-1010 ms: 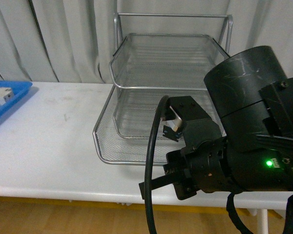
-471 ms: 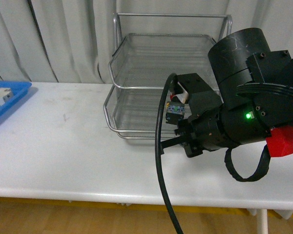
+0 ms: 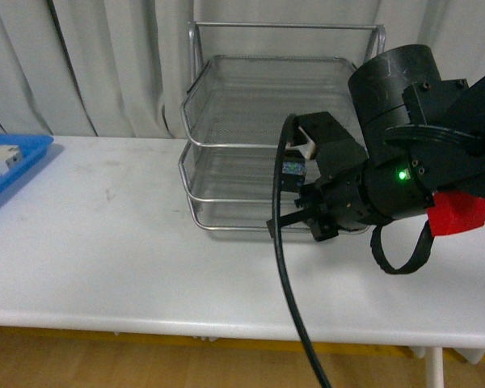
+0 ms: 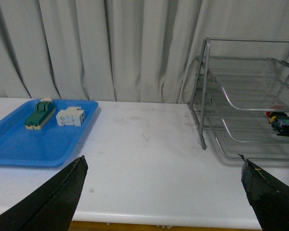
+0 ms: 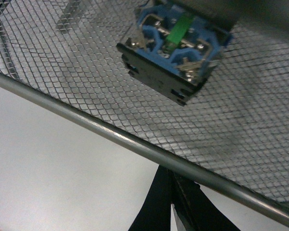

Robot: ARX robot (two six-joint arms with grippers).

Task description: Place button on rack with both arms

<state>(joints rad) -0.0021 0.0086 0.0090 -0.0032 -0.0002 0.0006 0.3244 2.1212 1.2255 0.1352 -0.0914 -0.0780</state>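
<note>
The button [image 5: 176, 60] lies on the mesh inside the rack [image 5: 135, 139], its blue-and-black underside towards the right wrist camera. In the front view the button [image 3: 293, 170] sits in one of the lower tiers of the rack [image 3: 226, 97], close by my right arm. My right gripper [image 5: 172, 204] is shut and empty, just outside the tier's front rail and apart from the button; it also shows in the front view [image 3: 276, 224]. The left wrist view shows the button's red cap [image 4: 270, 114] in the rack [image 4: 203, 96]. My left gripper [image 4: 164, 192] is open and empty above the table.
A flat blue tray [image 4: 19, 149] at the table's left holds a green block [image 4: 38, 117] and a white component [image 4: 70, 116]; its corner shows in the front view [image 3: 8, 166]. A black cable [image 3: 287, 275] hangs from the right arm. White curtains hang behind the table.
My right arm has moved back, away from the camera. The front rim of the rack's middle tier now sits further back. The button now shows inside the rack.
</note>
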